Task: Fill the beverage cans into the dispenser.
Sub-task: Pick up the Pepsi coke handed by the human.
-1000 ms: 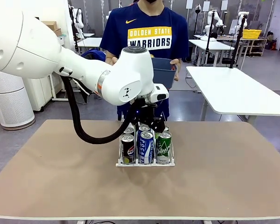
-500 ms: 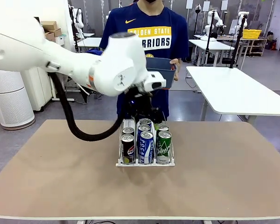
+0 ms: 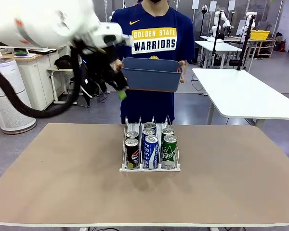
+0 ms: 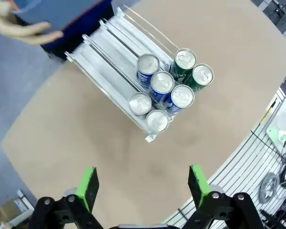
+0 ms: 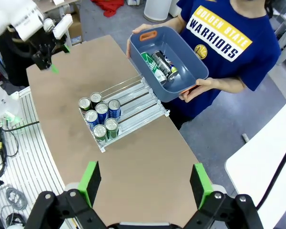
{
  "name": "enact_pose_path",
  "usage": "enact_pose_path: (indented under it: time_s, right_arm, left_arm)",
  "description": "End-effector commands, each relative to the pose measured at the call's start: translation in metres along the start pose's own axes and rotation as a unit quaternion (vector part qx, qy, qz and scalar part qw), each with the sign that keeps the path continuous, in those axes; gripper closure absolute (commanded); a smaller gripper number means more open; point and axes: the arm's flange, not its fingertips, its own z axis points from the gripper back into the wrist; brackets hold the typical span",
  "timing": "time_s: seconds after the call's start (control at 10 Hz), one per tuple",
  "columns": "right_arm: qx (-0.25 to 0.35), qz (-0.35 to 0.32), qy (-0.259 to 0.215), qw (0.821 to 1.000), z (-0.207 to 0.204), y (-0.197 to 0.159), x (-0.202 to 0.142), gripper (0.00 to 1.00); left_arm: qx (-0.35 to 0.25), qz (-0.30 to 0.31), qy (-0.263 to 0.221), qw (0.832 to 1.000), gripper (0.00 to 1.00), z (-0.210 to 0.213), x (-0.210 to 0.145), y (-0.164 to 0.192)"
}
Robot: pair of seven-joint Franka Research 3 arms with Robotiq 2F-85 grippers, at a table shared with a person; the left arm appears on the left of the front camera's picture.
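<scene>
The dispenser sat on the brown table, about midway across and toward the far edge, right in front of the person. It was a small clear rack on a white base, with thin see-through walls splitting it into three narrow lanes that ran from the person's side toward the robot. Seven cans stood upright in it, packed at the end nearest the robot, all slim and tall with silver tops. From the front, the left lane held two black cans, the middle lane three blue cans with white lettering, and the right lane two green cans with white lettering. In each lane the cans touched one another in a row. Past them, the far part of the lanes showed pale floor and bare dividers. The person held a blue-grey tub in both hands at chest height, above and beyond the rack. The right wrist view showed a few more cans lying on their sides inside the tub, at least one green and one black. The left gripper hung high over the table with its green-padded fingers wide apart and nothing between them. The right gripper was also high above the table, its fingers spread just as wide and holding nothing.
</scene>
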Motion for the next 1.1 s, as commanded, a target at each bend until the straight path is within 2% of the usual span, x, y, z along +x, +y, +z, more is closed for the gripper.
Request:
enact_pose_path:
  time_s: [0.0, 0.3, 0.4, 0.6, 0.7, 1.0]
  right_arm:
    - [0.001, 0.000, -0.002, 1.000, 0.000, 0.000, 0.000, 0.00]
    - [0.001, 0.000, -0.002, 1.000, 0.000, 0.000, 0.000, 0.00]
    - [0.001, 0.000, -0.002, 1.000, 0.000, 0.000, 0.000, 0.00]
    - [0.001, 0.000, -0.002, 1.000, 0.000, 0.000, 0.000, 0.00]
    - [0.001, 0.000, -0.002, 1.000, 0.000, 0.000, 0.000, 0.00]
    - [0.001, 0.000, -0.002, 1.000, 0.000, 0.000, 0.000, 0.00]
  left_arm:
    - [-0.010, -0.033, -0.052, 0.998, 0.00, 0.042, -0.003, 0.018]
    - [0.033, -0.058, -0.121, 0.990, 0.00, 0.112, -0.001, 0.036]
    - [0.038, -0.071, -0.142, 0.986, 0.00, 0.123, 0.000, 0.041]
    - [0.020, -0.020, -0.140, 0.990, 0.00, 0.117, 0.006, 0.039]
    - [0.053, -0.051, -0.134, 0.988, 0.00, 0.137, 0.004, 0.038]
    - [0.053, -0.051, -0.134, 0.988, 0.00, 0.137, 0.004, 0.038]
